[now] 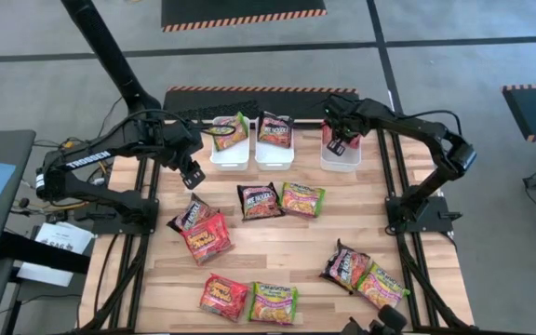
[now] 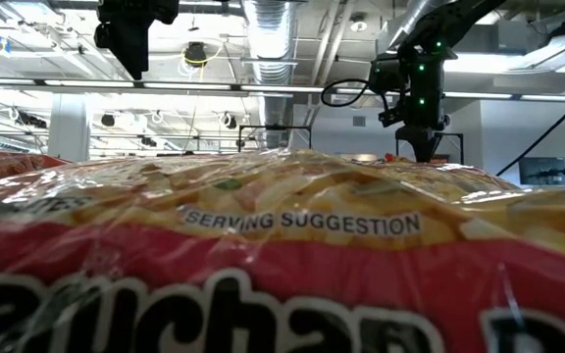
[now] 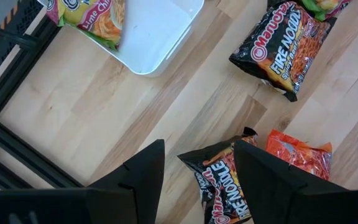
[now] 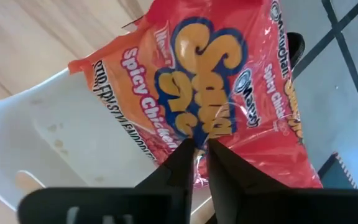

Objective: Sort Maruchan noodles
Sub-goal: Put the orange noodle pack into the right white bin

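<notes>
We hold a red packet (image 4: pixel 210 87) pinched in the right gripper (image 4: pixel 196 149) over the right tray (image 4: pixel 17 143), release next, while the left gripper (image 3: pixel 197 168) hovers open above a black packet (image 3: pixel 225 186).

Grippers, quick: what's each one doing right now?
Left gripper: open, empty, above a black noodle packet.
Right gripper: shut on a red noodle packet over the right tray.

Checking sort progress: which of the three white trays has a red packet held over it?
The right tray: the right gripper holds a red packet above it. The other two trays hold green-yellow and dark packets.
</notes>
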Controlling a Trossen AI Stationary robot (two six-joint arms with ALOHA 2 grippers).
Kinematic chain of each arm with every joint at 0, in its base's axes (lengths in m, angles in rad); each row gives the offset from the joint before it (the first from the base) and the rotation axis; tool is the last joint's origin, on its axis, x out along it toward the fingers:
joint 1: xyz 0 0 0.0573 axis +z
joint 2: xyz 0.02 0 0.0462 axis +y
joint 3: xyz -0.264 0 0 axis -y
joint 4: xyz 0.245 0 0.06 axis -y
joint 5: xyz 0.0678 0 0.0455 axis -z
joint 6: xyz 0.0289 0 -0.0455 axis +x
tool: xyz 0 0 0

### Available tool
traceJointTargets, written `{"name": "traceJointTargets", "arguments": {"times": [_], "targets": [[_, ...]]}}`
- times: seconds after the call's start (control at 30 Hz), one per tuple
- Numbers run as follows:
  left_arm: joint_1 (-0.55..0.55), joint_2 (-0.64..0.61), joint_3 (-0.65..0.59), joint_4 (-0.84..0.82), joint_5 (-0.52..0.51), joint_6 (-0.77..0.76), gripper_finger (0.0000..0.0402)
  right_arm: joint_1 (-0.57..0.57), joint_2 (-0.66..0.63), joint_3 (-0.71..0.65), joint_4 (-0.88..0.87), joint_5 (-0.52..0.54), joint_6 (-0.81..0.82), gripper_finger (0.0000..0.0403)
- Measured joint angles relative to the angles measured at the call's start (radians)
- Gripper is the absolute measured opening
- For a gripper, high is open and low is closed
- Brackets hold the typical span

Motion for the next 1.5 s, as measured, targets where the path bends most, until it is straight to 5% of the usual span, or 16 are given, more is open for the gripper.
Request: {"name": "traceJointTargets", "arguments": {"times": [0.57, 0.73, 0.97, 1.5], "targets": [[0.0, 0.0, 0.0, 0.0, 0.0, -0.02, 0.0178, -0.001, 0.0, 0.047, -0.024, 0.002, 0.059, 0.0158], [0.0, 0.0, 0.0, 0.0, 0.001, -0.023, 0.0178, 0.003, 0.0, 0.082, -0.041, -0.011, 0.102, 0.016], [0.0, 0.0, 0.0, -0.001, 0.001, -0.023, 0.0178, 0.031, 0.0, 0.089, -0.042, -0.205, 0.184, 0.0155], [0.0, 0.0, 0.0, -0.001, 0.001, -0.023, 0.0178, -0.04, 0.0, -0.019, 0.05, -0.205, 0.184, 0.0154]]}}
